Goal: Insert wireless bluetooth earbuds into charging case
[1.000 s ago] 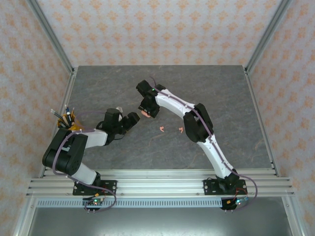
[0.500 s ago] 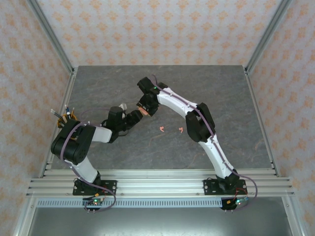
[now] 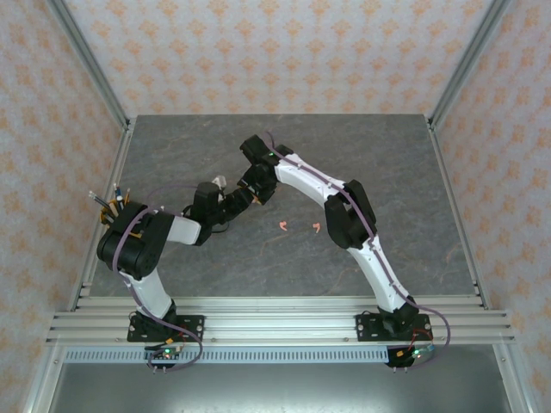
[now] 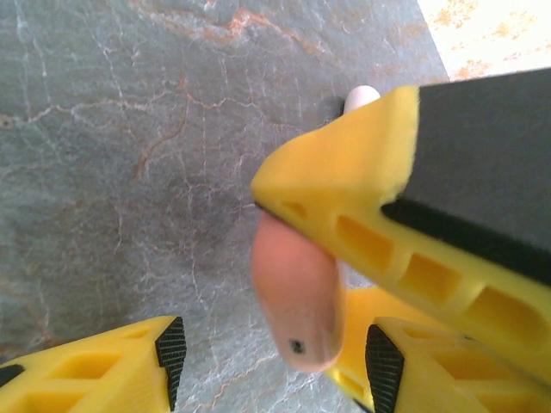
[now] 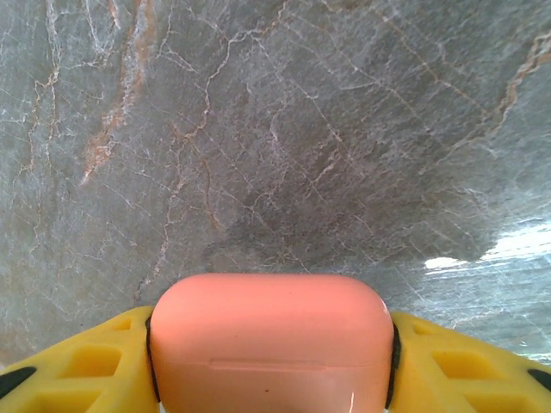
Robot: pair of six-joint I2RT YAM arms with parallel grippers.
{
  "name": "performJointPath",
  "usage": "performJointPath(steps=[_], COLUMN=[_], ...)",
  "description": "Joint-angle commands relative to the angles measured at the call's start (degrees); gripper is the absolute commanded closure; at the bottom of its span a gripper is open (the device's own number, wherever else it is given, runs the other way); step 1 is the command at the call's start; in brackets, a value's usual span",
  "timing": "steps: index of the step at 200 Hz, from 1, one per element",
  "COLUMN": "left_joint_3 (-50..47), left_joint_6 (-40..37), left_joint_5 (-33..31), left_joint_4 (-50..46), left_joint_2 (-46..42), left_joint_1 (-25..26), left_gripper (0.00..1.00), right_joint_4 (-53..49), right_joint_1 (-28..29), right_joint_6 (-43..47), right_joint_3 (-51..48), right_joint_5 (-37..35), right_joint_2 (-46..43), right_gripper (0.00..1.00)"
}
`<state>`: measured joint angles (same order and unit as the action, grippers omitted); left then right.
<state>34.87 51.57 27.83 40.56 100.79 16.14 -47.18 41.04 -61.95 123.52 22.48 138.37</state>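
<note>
A coral-pink charging case (image 5: 271,340), lid closed, sits clamped between the yellow fingers of my right gripper (image 5: 271,353). In the top view that right gripper (image 3: 256,183) hangs over the middle of the table, and my left gripper (image 3: 240,200) meets it from the left. Seen from the left wrist, the case's rounded end (image 4: 297,297) hangs between the black pads of my left gripper (image 4: 277,361). Those jaws stand open, with a wide gap on the left and a narrow one on the right. Two coral-pink earbuds (image 3: 282,226) (image 3: 316,227) lie on the table to the right of the grippers.
One earbud lies on the grey marbled table (image 3: 387,172) further off to the right, and its tip (image 4: 362,96) shows past the right gripper's finger. A cup of pens (image 3: 112,206) stands at the left edge. Metal rails frame the table.
My left gripper has swung right and forward up to the right gripper, and its jaws have narrowed around the pink case. The right arm has hardly moved.
</note>
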Motion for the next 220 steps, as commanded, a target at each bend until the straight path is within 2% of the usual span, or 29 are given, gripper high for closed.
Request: performJointPath(steps=[1,37,77,136,176,185,213,220], left_joint_3=[1.9,3.3,4.2,5.9,6.4,6.5,6.5,6.4], left_joint_6=[0.1,0.3,0.6,0.4,-0.1,-0.4,-1.5,-2.0], left_joint_5=[-1.9,-2.2,-2.3,-2.5,-1.9,-1.7,-0.4,0.0], left_joint_4=[2.5,3.1,4.2,3.7,2.3,1.5,-1.5,-2.9], left_joint_2=[0.8,2.1,3.9,4.7,4.2,3.8,2.0,1.3], left_joint_1=[0.5,0.5,0.5,0.5,0.5,0.5,0.5,0.5], left_gripper=[0.42,0.47,0.6,0.73,0.87,0.89,1.0,1.0], right_joint_4=[0.6,1.1,1.1,1.1,1.5,1.6,1.8,2.2], right_joint_1=[-0.3,-0.2,-0.1,-0.1,-0.2,-0.3,-1.9,-2.5], right_joint_6=[-1.0,-1.2,-1.2,-0.7,-0.4,-0.2,1.3,1.8], right_joint_3=[-1.1,-1.8,-2.6,-4.2,-5.0,-5.1,-5.7,-6.3], right_joint_5=[1.0,2.0,2.6,3.0,3.3,3.1,1.8,1.5], right_joint_2=[-3.2,-3.6,-4.2,-5.3,-6.4,-6.8,-9.3,-10.3], right_gripper=[0.56,0.56,0.56,0.56,0.55,0.51,0.26,0.22])
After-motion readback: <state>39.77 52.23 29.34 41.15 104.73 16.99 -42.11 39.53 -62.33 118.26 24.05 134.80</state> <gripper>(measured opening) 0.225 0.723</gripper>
